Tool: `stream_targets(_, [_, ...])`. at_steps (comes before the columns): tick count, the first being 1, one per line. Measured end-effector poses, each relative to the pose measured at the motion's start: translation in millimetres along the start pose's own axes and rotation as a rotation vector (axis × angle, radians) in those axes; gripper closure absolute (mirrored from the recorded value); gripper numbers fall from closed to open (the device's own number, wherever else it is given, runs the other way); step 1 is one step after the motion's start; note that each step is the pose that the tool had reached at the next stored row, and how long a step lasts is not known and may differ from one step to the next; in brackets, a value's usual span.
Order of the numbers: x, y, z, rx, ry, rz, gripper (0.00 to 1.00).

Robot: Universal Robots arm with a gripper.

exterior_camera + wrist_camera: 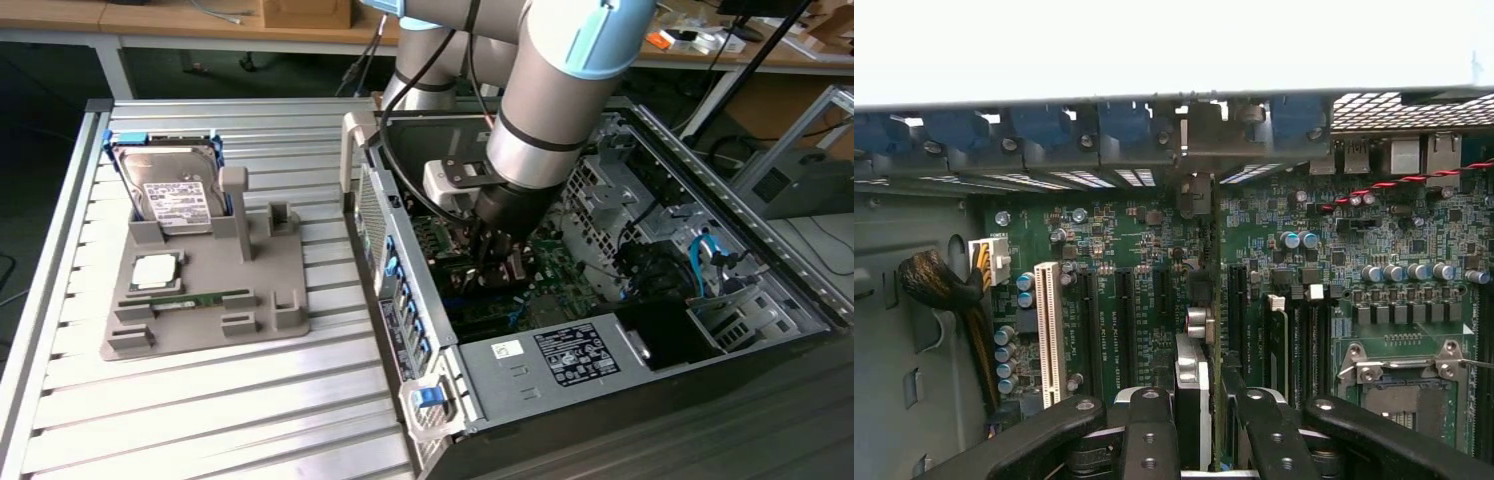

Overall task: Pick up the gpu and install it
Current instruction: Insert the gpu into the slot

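Gpu [1204,300] edge-on in gripper [1199,420], apparently over motherboard [1124,300]

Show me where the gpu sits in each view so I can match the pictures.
Exterior view: the gpu is inside the open case, held under the gripper, over the green motherboard.
Wrist view: the gpu is seen edge-on, clamped in the gripper, among the black expansion slots.
Shared landmark: the blue slot clips along the case wall.

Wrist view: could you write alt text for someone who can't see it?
The gripper holds the gpu edge-on, upright over the green motherboard inside an open computer case, among the expansion slots. Blue slot clips line the case's rear wall.
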State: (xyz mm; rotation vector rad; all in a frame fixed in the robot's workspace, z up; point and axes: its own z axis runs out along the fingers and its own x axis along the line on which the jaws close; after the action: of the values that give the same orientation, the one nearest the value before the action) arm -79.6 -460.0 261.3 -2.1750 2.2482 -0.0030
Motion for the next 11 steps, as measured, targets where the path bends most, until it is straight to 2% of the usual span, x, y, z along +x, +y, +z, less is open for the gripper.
stream_targets(11, [-2.2,0.1,-0.1,-0.0001,0.0024,-0.013,0.72])
